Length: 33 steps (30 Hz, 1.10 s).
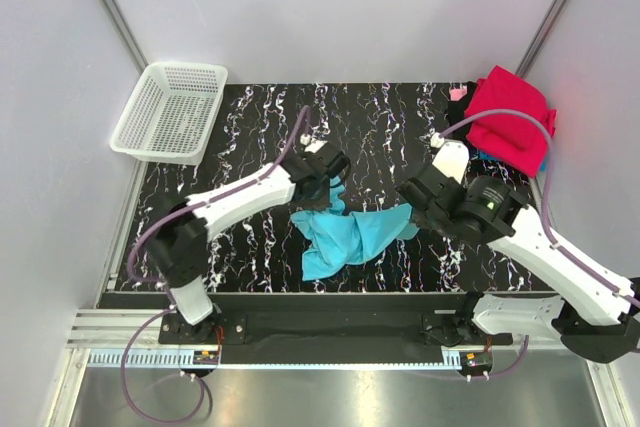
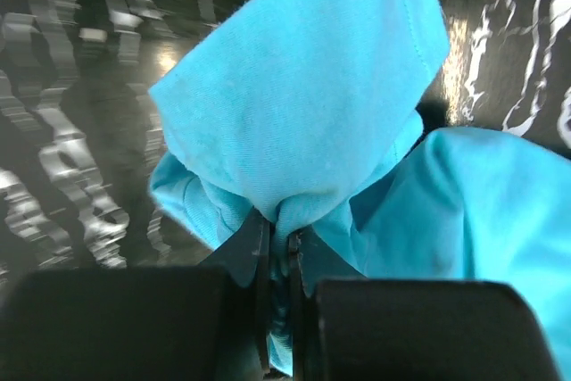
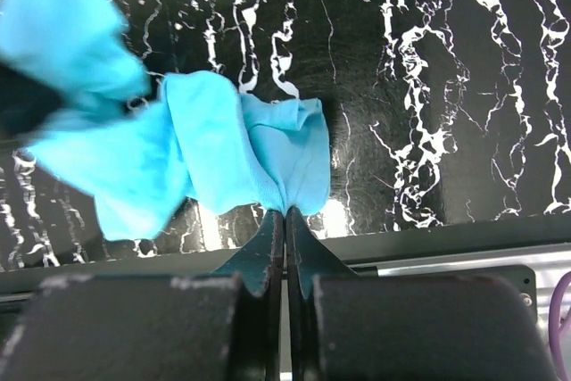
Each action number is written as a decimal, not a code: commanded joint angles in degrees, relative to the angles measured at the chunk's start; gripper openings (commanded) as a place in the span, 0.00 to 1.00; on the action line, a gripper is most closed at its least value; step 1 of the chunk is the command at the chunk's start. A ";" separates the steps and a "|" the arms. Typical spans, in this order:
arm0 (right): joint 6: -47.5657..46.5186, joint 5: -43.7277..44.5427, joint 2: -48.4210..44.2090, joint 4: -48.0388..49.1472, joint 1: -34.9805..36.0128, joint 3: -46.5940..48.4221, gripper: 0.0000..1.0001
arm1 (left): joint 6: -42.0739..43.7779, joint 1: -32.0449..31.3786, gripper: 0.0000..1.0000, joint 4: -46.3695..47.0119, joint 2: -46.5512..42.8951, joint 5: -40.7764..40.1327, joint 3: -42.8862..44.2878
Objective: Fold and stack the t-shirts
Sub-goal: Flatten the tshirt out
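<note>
I have the turquoise t-shirt (image 1: 350, 234) bunched at the lower middle of the top view, on the dark marbled table (image 1: 400, 127). It is light, limp cloth that sags and twists, so I judge a hem or shoulder seam the surest hold. My left gripper (image 2: 281, 238) is pinched tight on a fold at the shirt's upper left. My right gripper (image 3: 285, 217) is clamped on its right edge. The red t-shirt (image 1: 510, 117) lies heaped at upper right and the white basket (image 1: 170, 112) at upper left, both well apart from my work.

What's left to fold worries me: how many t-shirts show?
4: turquoise-blue cloth t-shirt mid-table; crimson red cloth t-shirt at far-right corner; pink cloth edge and blue cloth edge beside it. More may be hidden.
</note>
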 commanded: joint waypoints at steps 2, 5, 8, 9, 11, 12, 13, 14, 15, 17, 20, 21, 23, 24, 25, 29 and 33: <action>1.07 2.91 1.86 1.71 0.36 -0.55 0.00 | -0.48 1.77 0.00 -5.79 -10.51 -10.76 0.67; 1.07 3.71 3.36 1.54 0.27 -0.02 0.00 | -1.09 3.09 0.00 -10.09 -16.93 -14.54 0.67; 1.25 4.41 4.06 1.53 0.28 0.50 0.00 | -2.15 4.06 0.00 -14.49 -23.51 -16.92 -0.29; 1.25 4.67 4.15 1.36 0.27 0.59 0.00 | -2.76 4.15 0.01 -15.98 -25.45 -17.01 -1.77; 1.25 4.76 4.24 1.36 0.27 1.03 0.00 | -3.64 4.24 0.16 -16.69 -31.06 -15.52 -4.23; 1.25 4.85 4.41 1.27 0.36 1.20 0.00 | -4.60 4.15 0.28 -16.61 -32.83 -14.38 -7.82; 1.25 5.03 4.42 1.36 0.28 1.47 0.00 | -5.48 4.15 0.35 -16.52 -34.42 -12.46 -9.94; 1.16 4.94 4.50 1.27 0.27 1.64 0.00 | -6.62 4.15 0.53 -16.69 -36.35 -11.22 -12.05; 1.07 5.03 4.68 1.27 0.27 1.73 0.00 | -8.90 4.15 0.70 -16.61 -39.76 -9.99 -16.60; 0.99 4.94 5.12 1.27 0.28 2.17 0.00 | -12.33 4.15 0.95 -16.87 -43.99 -7.09 -22.93; 0.63 5.11 5.73 1.27 0.27 2.70 0.00 | -17.70 4.15 0.99 -16.70 -52.52 -6.28 -27.70; 0.46 5.20 6.00 1.27 0.27 3.05 0.00 | -18.93 4.15 0.99 -16.70 -56.19 -6.72 -28.15; 0.37 5.38 6.87 1.27 0.27 3.40 0.00 | -19.29 4.15 0.99 -16.43 -58.42 -8.56 -28.33; 0.20 5.20 7.14 1.36 0.36 3.66 0.00 | -18.85 4.15 0.99 -16.17 -58.86 -9.09 -27.63; 0.19 5.03 7.84 1.45 0.28 3.93 0.00 | -18.41 4.15 0.99 -15.99 -58.35 -9.79 -27.19; 0.37 4.41 8.90 1.71 0.27 3.58 0.00 | -16.04 4.15 0.99 -15.21 -51.87 -10.33 -24.38; 0.46 2.92 8.90 2.76 0.27 2.18 0.00 | -12.89 5.64 0.99 -11.18 -43.50 -8.84 -21.83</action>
